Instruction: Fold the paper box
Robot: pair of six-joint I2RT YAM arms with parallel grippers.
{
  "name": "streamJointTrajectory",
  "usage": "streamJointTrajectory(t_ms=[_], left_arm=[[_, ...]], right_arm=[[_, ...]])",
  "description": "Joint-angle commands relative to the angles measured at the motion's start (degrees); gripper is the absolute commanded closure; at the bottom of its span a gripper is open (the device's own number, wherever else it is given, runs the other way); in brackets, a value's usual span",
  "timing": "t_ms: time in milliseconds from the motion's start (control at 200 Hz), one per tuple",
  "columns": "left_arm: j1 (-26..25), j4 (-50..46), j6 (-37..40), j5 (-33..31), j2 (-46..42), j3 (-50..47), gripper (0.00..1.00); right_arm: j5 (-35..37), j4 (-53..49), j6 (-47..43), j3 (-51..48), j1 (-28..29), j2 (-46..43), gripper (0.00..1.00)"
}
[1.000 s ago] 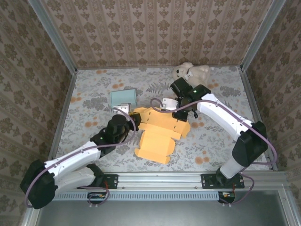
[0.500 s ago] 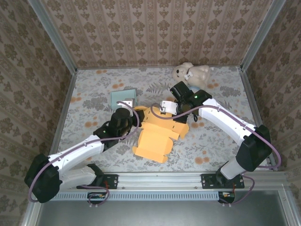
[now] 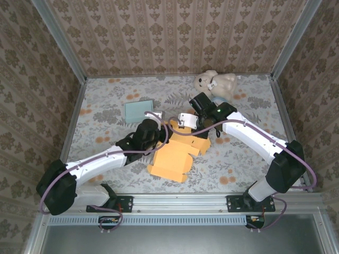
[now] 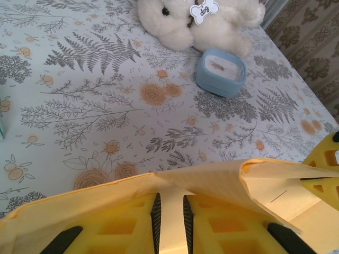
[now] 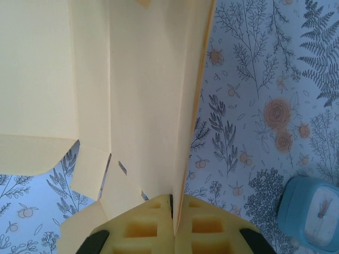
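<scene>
– At mid-table, between both arms, the box (image 3: 175,159) is lying partly folded, its orange panels spreading toward the near edge. Are you seeing who is holding it?

– You are holding it once. Your left gripper (image 4: 170,214) is at a raised flap without pinching it, its jaws standing part open with a clear gap between the pads. Your right gripper (image 5: 172,211) is clamping fully closed on another panel's edge, the paper running up from between its fingers.

– How is it likely to be handling?

– Judging by the look, it is behaving as light, thin card: stiff along the creases, floppy across the open panels, and liable to tear or crumple if you are pulling hard on it. It is probably sliding easily on the cloth (image 3: 106,100) too.

– Where should you be taking hold?

– Close to a crease or along a flap's edge, as you are doing now, rather than mid-panel, where it is likely bending. The dog (image 3: 214,82) and the clock (image 4: 221,71) are sitting close together, at the far side.
</scene>
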Motion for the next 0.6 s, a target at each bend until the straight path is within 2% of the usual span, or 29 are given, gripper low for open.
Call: streamJointTrajectory(t_ms=[0,360,595], left_arm=[[1.01,0.91,-1.16,-1.35,-1.02,0.78,0.77],[9.51,-0.32,-3.97,0.08,-9.47,-11.21,0.76],[11.18,-1.85,-4.35,-1.70,-9.52,-13.32,0.76]], right_arm=[[-1.11,0.73,-0.76,-1.23,1.04,-0.22,1.00],[-0.67,0.92,-0.70,-1.45,0.92,1.45,1.00],[-1.45,0.83,-0.50,-1.46,0.93,0.72,1.00]])
